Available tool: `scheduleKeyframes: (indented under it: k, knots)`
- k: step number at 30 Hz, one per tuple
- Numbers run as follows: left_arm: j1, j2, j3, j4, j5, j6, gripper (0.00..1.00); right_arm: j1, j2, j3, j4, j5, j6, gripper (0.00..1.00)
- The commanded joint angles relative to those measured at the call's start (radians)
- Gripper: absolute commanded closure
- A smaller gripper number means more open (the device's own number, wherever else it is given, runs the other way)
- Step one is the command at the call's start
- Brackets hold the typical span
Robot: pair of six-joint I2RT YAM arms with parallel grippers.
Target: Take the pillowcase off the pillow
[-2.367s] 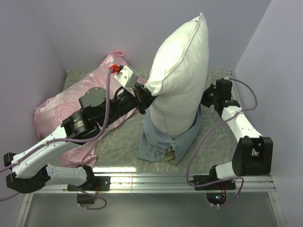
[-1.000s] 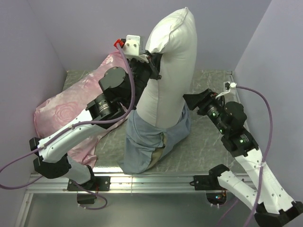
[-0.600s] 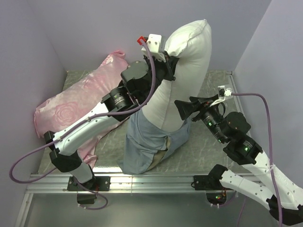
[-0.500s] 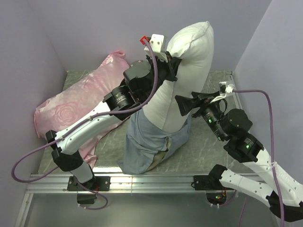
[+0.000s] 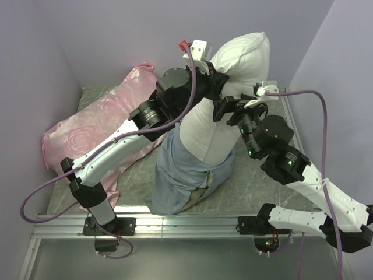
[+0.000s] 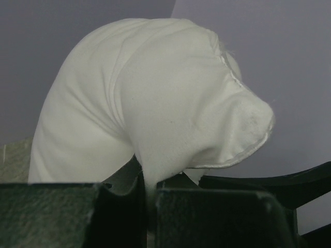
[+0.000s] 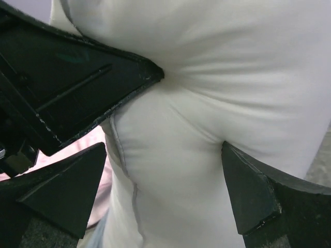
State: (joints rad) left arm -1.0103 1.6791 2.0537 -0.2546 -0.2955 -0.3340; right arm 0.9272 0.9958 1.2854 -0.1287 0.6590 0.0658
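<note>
The white pillow stands upright and tall, its top corner bent toward the back wall. My left gripper is shut on a pinch of its fabric near the top; in the left wrist view the fold runs down between the closed jaws. My right gripper is open just below, its dark fingers set on either side of the pillow's body. The blue-grey pillowcase is bunched round the pillow's lower end on the table, its tan lining showing at the mouth.
A shiny pink rose-patterned pillow lies at the left against the wall. Lilac walls close in the green marbled table on three sides. A metal rail runs along the near edge by the arm bases.
The left arm has moved the pinched fabric to the right and toward the back wall. The right gripper opened wide and came up to straddle the pillow's upper body.
</note>
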Motion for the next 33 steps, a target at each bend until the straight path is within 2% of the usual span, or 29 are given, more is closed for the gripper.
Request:
scheduleKeyframes:
  k: [1,6,8,10,11,12,14,15,19,21,22,23,26,29,32,33]
  knots:
    - [0.003,0.005,0.039,-0.025,0.107,-0.039,0.99,0.007,0.076,0.038,0.014,0.106,-0.086,0.0]
    - [0.003,-0.058,-0.035,0.043,0.151,-0.069,0.99,0.001,0.147,0.046,0.006,0.165,-0.043,0.01]
    - [0.006,-0.068,-0.036,0.052,0.157,-0.085,0.99,0.001,0.147,0.013,0.029,0.188,-0.041,0.05]
    - [0.013,-0.078,-0.026,0.063,0.188,-0.1,1.0,-0.019,0.148,0.008,0.04,0.18,-0.018,0.17]
    - [0.013,-0.078,-0.018,0.06,0.196,-0.114,1.0,-0.027,0.15,0.011,0.032,0.169,0.001,0.28]
    - [0.013,-0.076,-0.009,0.058,0.203,-0.118,0.99,-0.033,0.145,0.008,0.046,0.168,0.006,0.58]
    - [0.015,-0.084,-0.021,0.064,0.187,-0.128,0.99,-0.039,0.135,-0.007,0.061,0.149,0.026,0.82]
    - [0.015,-0.097,-0.055,0.072,0.173,-0.129,0.97,-0.041,0.118,-0.009,0.064,0.133,0.035,1.0]
    - [0.024,-0.147,-0.162,0.123,0.104,-0.132,0.87,-0.048,0.052,-0.052,0.106,0.087,0.06,1.0]
    - [0.029,-0.173,-0.217,0.158,0.07,-0.137,0.76,-0.054,0.027,-0.061,0.104,0.076,0.074,1.0]
    - [0.029,-0.182,-0.234,0.175,0.062,-0.128,0.68,-0.059,0.024,-0.057,0.092,0.062,0.081,1.0]
    - [0.027,-0.191,-0.251,0.198,0.047,-0.126,0.51,-0.086,0.024,-0.038,0.075,0.05,0.106,1.0]
    - [0.029,-0.248,-0.3,0.233,0.047,-0.105,0.32,-0.157,0.047,0.024,-0.029,0.01,0.163,1.0]
    - [0.027,-0.315,-0.374,0.247,0.05,-0.091,0.29,-0.24,0.102,0.087,-0.097,-0.03,0.21,1.0]
    - [0.027,-0.366,-0.45,0.233,-0.019,-0.105,0.29,-0.293,0.132,0.153,-0.143,-0.062,0.242,1.0]
    - [0.027,-0.405,-0.505,0.192,-0.096,-0.118,0.29,-0.319,0.151,0.169,-0.159,-0.065,0.246,1.0]
